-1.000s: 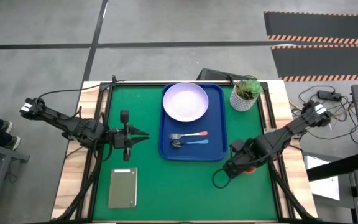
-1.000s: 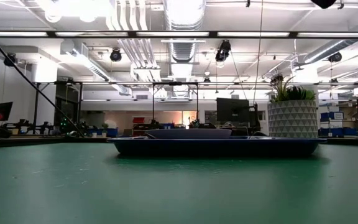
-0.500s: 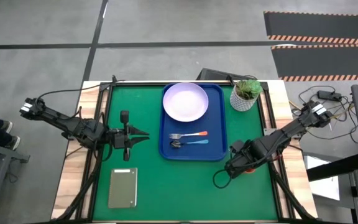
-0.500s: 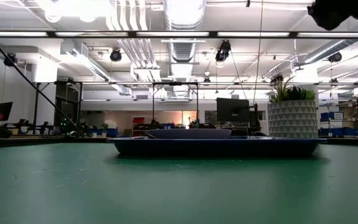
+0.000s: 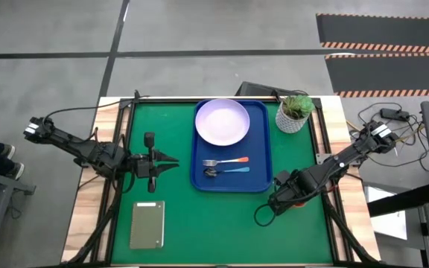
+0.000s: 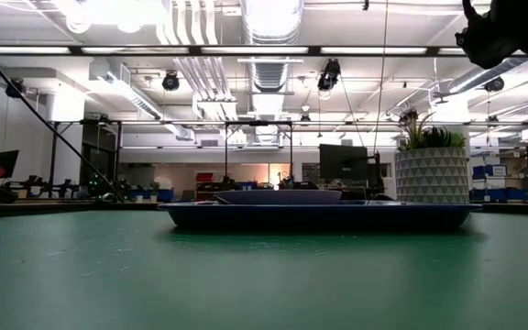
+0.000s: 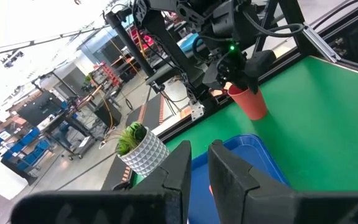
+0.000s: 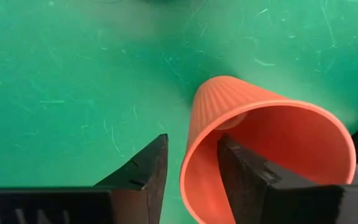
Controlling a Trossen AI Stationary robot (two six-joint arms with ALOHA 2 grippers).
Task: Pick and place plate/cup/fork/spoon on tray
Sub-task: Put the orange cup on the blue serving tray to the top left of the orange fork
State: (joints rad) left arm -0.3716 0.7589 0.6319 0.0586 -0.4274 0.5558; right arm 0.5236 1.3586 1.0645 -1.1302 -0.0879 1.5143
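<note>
- The right gripper (image 8: 188,168) is closing on the rim wall of the cup (image 8: 269,152): one finger sits inside the mouth, the other outside, and the ribbed wall lies between them.
- In the left wrist view the cup (image 7: 248,99) stands upright under that gripper, on the green table (image 7: 328,118), so it is resting rather than lifted.
- From above, the right gripper (image 5: 283,199) is just off the near right corner of the tray (image 5: 261,141); the tray's open floor lies ahead of it and toward the table's middle.
- On the tray, the plate (image 5: 222,122) fills the far end, with the fork (image 5: 226,161) and the spoon (image 5: 227,172) side by side nearer the gripper.
- To do this step well, I judge the cup should be carried over the raised rim, then lowered onto bare blue floor beside the cutlery handles, away from the plate.
- A rim pinch is thin, so levelling the cup before letting go looks wise; otherwise it may topple.
- The left gripper (image 5: 166,161) waits beyond the tray's other long side, its fingers nearly together on nothing.
</note>
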